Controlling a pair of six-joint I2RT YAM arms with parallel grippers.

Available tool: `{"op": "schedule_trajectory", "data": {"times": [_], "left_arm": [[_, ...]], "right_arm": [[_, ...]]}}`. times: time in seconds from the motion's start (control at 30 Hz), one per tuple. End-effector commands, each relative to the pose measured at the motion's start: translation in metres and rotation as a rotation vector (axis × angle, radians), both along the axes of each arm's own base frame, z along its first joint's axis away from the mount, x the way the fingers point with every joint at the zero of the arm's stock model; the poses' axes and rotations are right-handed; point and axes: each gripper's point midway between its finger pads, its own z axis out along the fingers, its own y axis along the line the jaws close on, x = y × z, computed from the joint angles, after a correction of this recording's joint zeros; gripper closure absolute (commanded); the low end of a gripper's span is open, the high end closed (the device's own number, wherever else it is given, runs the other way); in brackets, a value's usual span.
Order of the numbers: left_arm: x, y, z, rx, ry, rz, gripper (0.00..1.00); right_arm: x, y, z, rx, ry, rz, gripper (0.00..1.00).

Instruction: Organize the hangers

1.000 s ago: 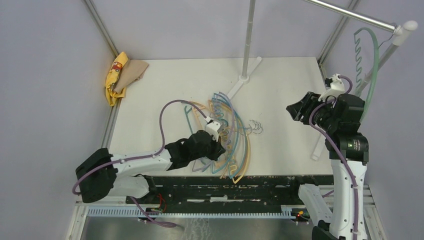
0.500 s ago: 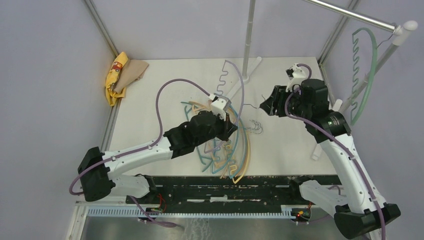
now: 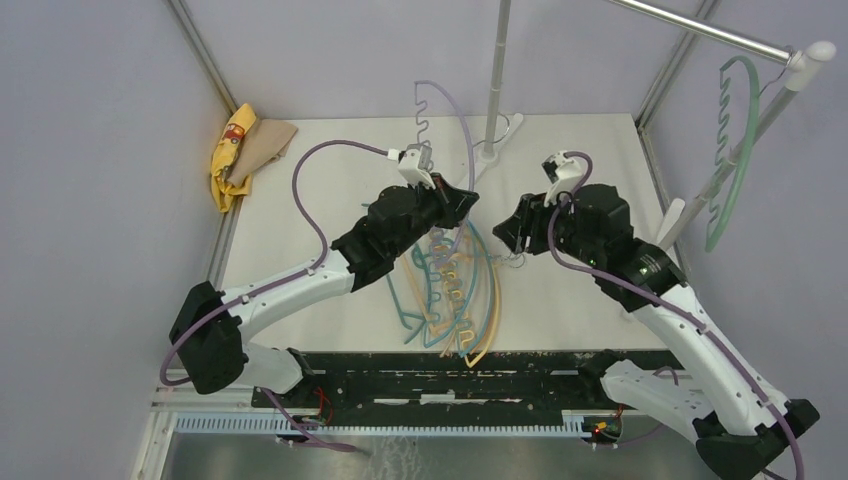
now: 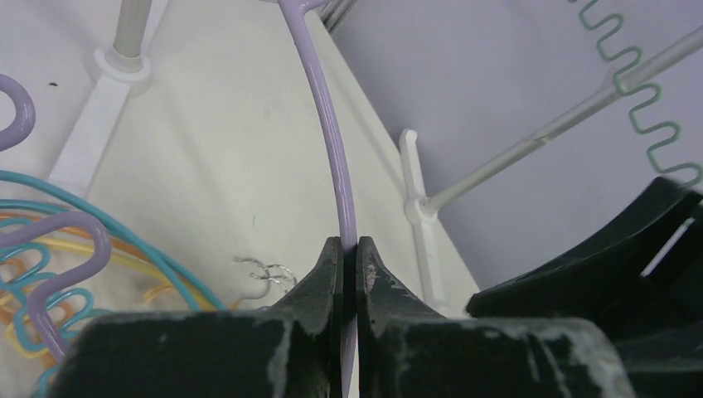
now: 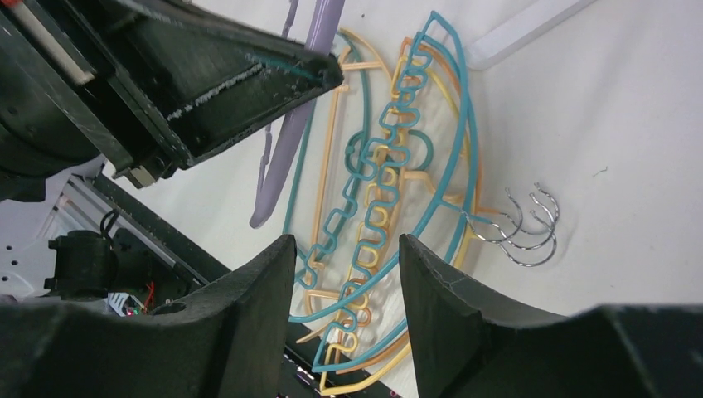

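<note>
As the lilac hanger (image 4: 329, 133) is pinched edgewise by the left end effector (image 4: 349, 253), the right end effector (image 5: 344, 245) spread, it could be twisted loose.

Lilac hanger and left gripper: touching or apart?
Touching. The left wrist view shows the left gripper with its jaws shut on the lilac hanger, no gap.

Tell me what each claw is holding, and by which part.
The left claw is shut on the lilac hanger, pinching its smooth curved bar. The right claw is open, holding nothing.
</note>
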Motion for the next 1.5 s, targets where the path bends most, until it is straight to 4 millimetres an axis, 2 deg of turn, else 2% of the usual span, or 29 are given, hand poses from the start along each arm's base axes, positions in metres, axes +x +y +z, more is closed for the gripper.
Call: {"op": "schedule_trajectory", "data": {"times": [0.0, 0.17, 0.33, 0.47, 0.57, 0.63, 0.73, 0.8, 0.93, 0.97, 1.0, 1.03, 1.07, 1.1, 1.3, 1.47], "left_arm": [[0.002, -0.009, 0.074, -0.286, -0.052, -0.006, 0.97], [0.003, -0.004, 0.083, -0.354, -0.043, 0.021, 0.97], [-0.004, -0.001, 0.095, -0.442, -0.02, -0.003, 0.97], [-0.005, 0.002, 0.096, -0.481, -0.015, -0.001, 0.97], [-0.01, -0.001, 0.099, -0.538, 0.003, -0.031, 0.97], [-0.013, -0.004, 0.104, -0.572, 0.013, -0.06, 0.97], [-0.017, -0.006, 0.113, -0.607, 0.017, -0.091, 0.97], [-0.019, -0.005, 0.117, -0.618, 0.011, -0.101, 0.97], [-0.025, -0.006, 0.117, -0.592, -0.012, -0.131, 0.97], [-0.029, -0.007, 0.117, -0.566, -0.028, -0.152, 0.92], [-0.034, -0.008, 0.117, -0.534, -0.045, -0.176, 0.75], [-0.039, -0.009, 0.113, -0.495, -0.055, -0.198, 0.47], [-0.045, -0.009, 0.109, -0.46, -0.076, -0.227, 0.14], [-0.052, -0.008, 0.106, -0.432, -0.1, -0.254, 0.01], [-0.099, 0.017, 0.085, -0.322, -0.209, -0.383, 0.01], [-0.106, 0.039, 0.04, -0.165, -0.16, -0.342, 0.01]], "right_arm": [[0.01, 0.023, -0.001, 0.006, -0.038, 0.014, 0.42], [0.008, 0.053, -0.004, -0.023, -0.066, 0.069, 0.41], [0.017, 0.066, -0.01, -0.028, -0.089, 0.061, 0.39], [0.018, 0.073, -0.011, -0.015, -0.1, 0.058, 0.39], [0.022, 0.075, -0.019, -0.037, -0.098, 0.05, 0.41], [0.024, 0.077, -0.025, -0.045, -0.091, 0.048, 0.47], [0.026, 0.08, -0.03, -0.055, -0.091, 0.054, 0.72], [0.028, 0.08, -0.033, -0.069, -0.089, 0.055, 0.82], [0.033, 0.064, -0.035, -0.107, -0.1, -0.026, 0.94], [0.035, 0.055, -0.034, -0.123, -0.105, -0.062, 0.96], [0.036, 0.046, -0.033, -0.14, -0.109, -0.1, 0.99], [0.036, 0.037, -0.03, -0.155, -0.119, -0.134, 0.99], [0.036, 0.028, -0.027, -0.166, -0.128, -0.166, 0.99], [0.035, 0.019, -0.023, -0.174, -0.136, -0.193, 0.99], [0.018, -0.025, 0.0, -0.194, -0.176, -0.302, 0.99], [0.004, -0.066, 0.018, -0.225, -0.19, -0.416, 0.99]]}}
